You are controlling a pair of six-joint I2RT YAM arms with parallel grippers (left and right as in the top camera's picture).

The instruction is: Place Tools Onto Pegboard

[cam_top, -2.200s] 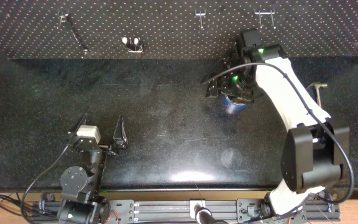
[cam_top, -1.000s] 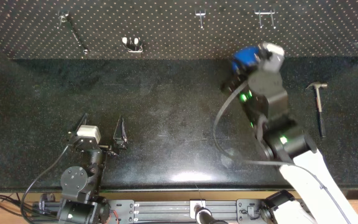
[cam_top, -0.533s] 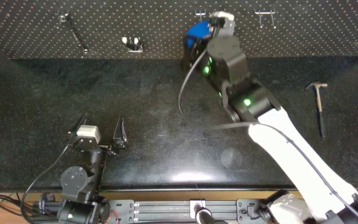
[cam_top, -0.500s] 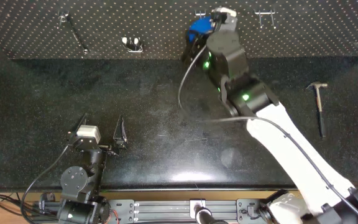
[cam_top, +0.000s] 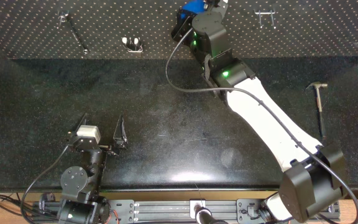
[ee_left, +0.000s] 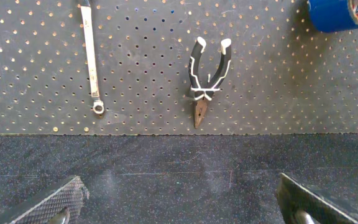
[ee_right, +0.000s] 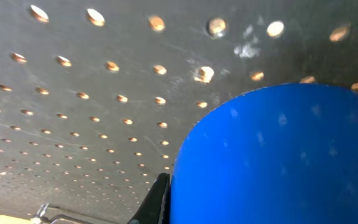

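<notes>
My right gripper [cam_top: 190, 17] is up against the pegboard [cam_top: 135, 18], shut on a blue tape roll [cam_top: 193, 6]. In the right wrist view the tape roll [ee_right: 278, 155] sits close to the perforated board [ee_right: 73, 93], with one dark finger [ee_right: 158, 198] beside it. The left wrist view shows the tape roll [ee_left: 340, 12] high on the board, right of the hung pliers [ee_left: 207, 71] and wrench [ee_left: 90, 56]. A hammer [cam_top: 319, 102] lies on the table at the right. My left gripper [cam_top: 102, 129] rests open near the front left, holding nothing.
A wrench [cam_top: 74, 32] and pliers [cam_top: 132, 43] hang on the left part of the pegboard. A pair of bare hooks [cam_top: 265, 17] sticks out at the right. The dark tabletop [cam_top: 166, 112] spreads between the arms.
The right arm lifted the blue tape roll off the table, then carried it up and leftward to the pegboard. The left arm stayed still.
</notes>
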